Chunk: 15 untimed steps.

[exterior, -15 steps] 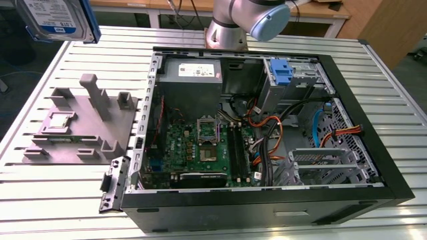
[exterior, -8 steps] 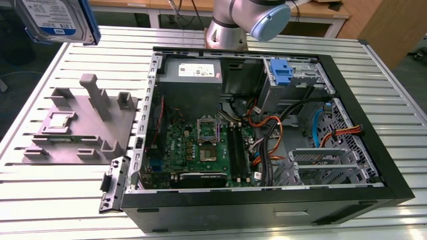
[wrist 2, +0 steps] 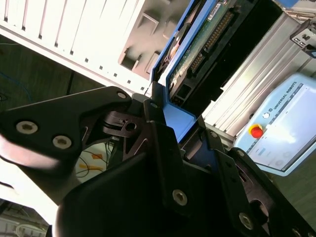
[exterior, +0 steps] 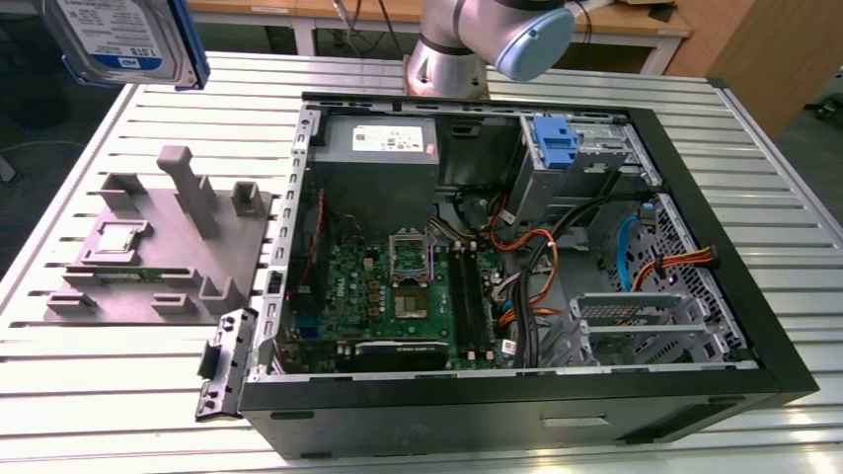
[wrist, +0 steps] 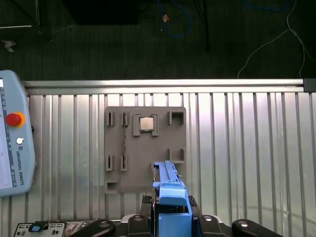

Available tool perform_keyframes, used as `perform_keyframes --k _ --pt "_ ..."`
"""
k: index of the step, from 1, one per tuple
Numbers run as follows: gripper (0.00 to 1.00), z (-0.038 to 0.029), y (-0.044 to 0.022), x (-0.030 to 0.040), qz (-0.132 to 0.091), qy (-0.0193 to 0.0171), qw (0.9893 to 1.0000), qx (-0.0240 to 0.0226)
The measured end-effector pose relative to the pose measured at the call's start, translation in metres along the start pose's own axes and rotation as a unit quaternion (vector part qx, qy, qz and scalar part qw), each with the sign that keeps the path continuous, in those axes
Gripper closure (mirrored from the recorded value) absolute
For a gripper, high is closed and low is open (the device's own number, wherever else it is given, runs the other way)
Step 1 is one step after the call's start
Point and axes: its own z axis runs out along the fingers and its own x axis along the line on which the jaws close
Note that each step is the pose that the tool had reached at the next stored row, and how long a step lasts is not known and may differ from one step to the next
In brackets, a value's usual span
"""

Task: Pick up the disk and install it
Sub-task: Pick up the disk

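Observation:
The disk (exterior: pixel 118 39), a silver-grey drive with a blue-and-white label in a blue carrier, hangs high in the air at the exterior view's upper left, above the table's far corner. The first wrist view shows it edge-on (wrist: pixel 170 195), over the grey fixture block (wrist: pixel 145 148). My gripper (wrist: pixel 170 206) is shut on the carrier's end, one black finger on each side. In the second wrist view the disk (wrist 2: pixel 197 44) shows its green circuit board, and the gripper (wrist 2: pixel 180 128) clamps the blue frame.
The open computer case (exterior: pixel 461 415) lies on the slatted metal table (exterior: pixel 106 395), with a blue bracket (exterior: pixel 556 143) in its upper drive bay. The fixture block (exterior: pixel 158 247) stands beside the case, holding a small chip (wrist: pixel 146 124). A teach pendant (wrist: pixel 15 143) lies on the table.

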Motion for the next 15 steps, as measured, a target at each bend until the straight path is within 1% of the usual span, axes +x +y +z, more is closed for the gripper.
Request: perform_keyframes --k 15 --pt "0.64 -0.0005 -0.0102 -0.0004 0.000 0.0000 1.0000 0.0000"
